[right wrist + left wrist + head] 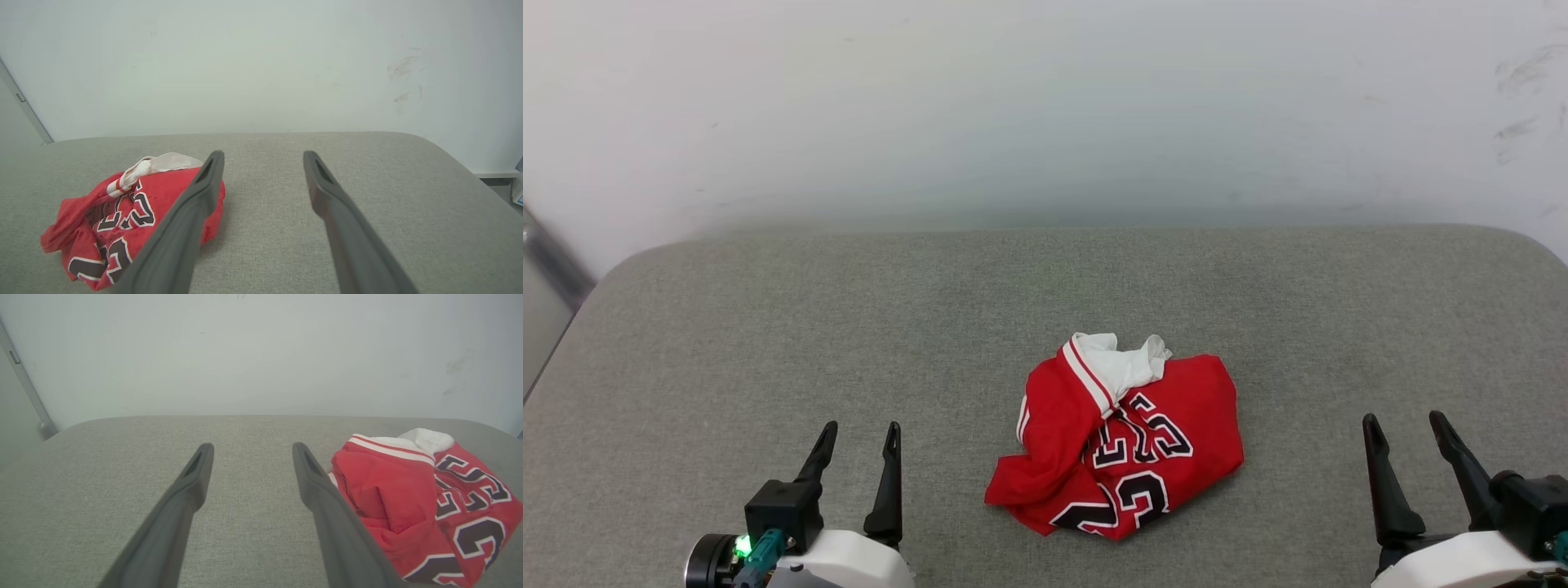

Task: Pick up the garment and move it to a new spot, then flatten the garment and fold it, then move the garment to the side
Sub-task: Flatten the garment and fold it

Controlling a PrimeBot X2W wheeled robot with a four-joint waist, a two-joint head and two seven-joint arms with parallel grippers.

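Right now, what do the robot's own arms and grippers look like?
The left gripper and right gripper each have two long, tapering dark fingers on a black block, joined to a glossy white forearm shell. The left wrist carries a lit green light and a teal connector.

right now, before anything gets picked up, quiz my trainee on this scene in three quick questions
1. True or false: the garment lies spread flat on the grey padded surface.
2. The left gripper and right gripper are: A) both open, empty; B) both shut; C) gripping the garment.
3. Fill in: in the head view, the garment lies ___ the two grippers.
Key: 1 false, it is crumpled; 2 A; 3 between.
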